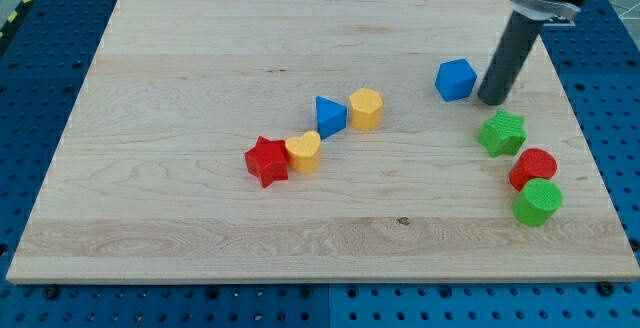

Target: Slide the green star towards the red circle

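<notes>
The rod is seen coming down from the view's top right, with my tip (492, 100) set on the board (200, 68) just right of the blue cube (456, 79) and just above the green star (502, 133). Nothing is gripped, the rod having no jaws; whether the tip actually touches the star cannot be told from this angle, though a narrow strip of wood seems to be left between them.

The green star is placed near the board's right edge, in the right middle of the view. The red circle (533, 168) is found just below and to the right of it, close by but apparently apart. The green circle (538, 202) is pressed against the red circle's lower side.

Nearer the board's centre, a loose diagonal line is formed by four blocks. The red star (267, 161) is at its lower left, touched by the yellow heart (304, 152). Up and to the right, the blue triangle (330, 116) is set against the yellow hexagon (366, 109).

The board is laid on a blue perforated table (60, 28).
</notes>
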Available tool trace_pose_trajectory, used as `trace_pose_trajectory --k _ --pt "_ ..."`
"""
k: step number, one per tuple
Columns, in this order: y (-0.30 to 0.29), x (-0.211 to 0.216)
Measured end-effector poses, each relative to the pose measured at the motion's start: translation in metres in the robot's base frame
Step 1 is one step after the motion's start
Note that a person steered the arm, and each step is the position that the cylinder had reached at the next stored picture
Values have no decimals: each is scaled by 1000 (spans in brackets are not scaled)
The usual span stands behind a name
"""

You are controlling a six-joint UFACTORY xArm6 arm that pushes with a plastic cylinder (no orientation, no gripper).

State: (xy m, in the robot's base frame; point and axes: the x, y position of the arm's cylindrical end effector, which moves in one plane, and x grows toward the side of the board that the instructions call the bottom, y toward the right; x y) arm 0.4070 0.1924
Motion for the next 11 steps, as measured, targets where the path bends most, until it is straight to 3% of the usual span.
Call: trace_pose_trajectory --k 2,7,10,11 --pt "-47 8" --pt "-8 53" --pt "-3 50" --pt "-9 16"
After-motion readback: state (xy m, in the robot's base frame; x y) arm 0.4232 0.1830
